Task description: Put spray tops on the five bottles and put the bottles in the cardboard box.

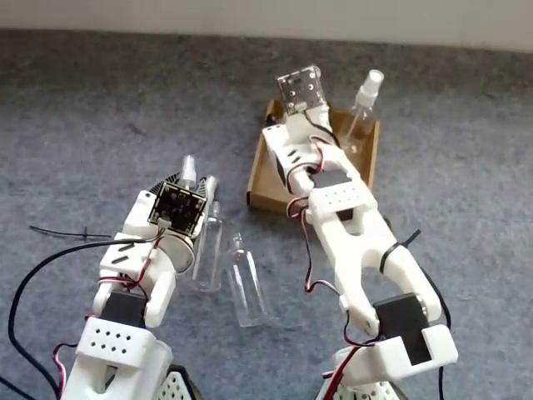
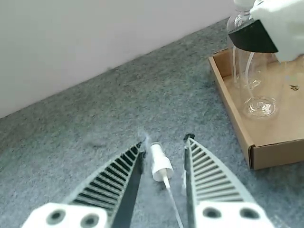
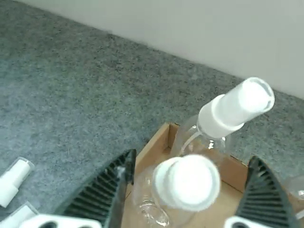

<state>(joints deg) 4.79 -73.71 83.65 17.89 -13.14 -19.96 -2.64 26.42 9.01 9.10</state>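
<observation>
Left hand (image 2: 165,140) part open above spray top (image 2: 160,164); right hand (image 3: 190,159) open over box (image 3: 156,144).

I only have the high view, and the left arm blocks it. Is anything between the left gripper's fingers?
Observer: No. A white spray top lies on the carpet below and beyond the part-open left gripper, not gripped.
Operator: What's under the right gripper, over the box?
Observer: The right gripper is open around a clear bottle standing in the box.
Operator: Does that bottle have its top on?
Observer: Yes, a white cap sits on its neck.
</observation>
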